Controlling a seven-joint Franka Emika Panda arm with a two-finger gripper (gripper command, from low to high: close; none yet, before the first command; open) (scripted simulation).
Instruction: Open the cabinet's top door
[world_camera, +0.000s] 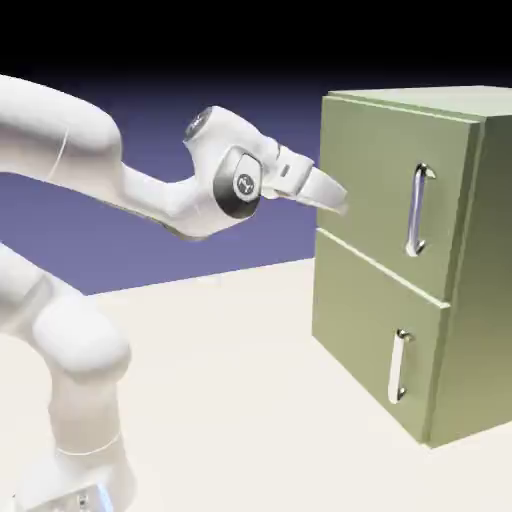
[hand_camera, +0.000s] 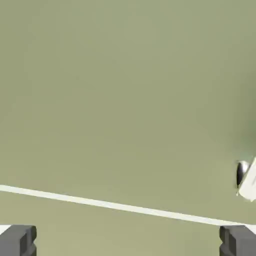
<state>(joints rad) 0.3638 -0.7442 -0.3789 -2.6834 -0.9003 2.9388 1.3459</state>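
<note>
The olive-green cabinet stands at the right in the exterior view, both doors flat against its front. The top door carries a long vertical silver handle near its right side. My gripper hovers close to the door's left part, well left of the handle, and holds nothing. In the hand view the top door fills the picture. Only the end of the handle shows, at the right edge. My gripper is open, its fingertips wide apart at the bottom corners.
The smaller lower door with its short handle sits below the top door. A pale seam between the doors crosses the hand view. The cream table spreads in front of the cabinet.
</note>
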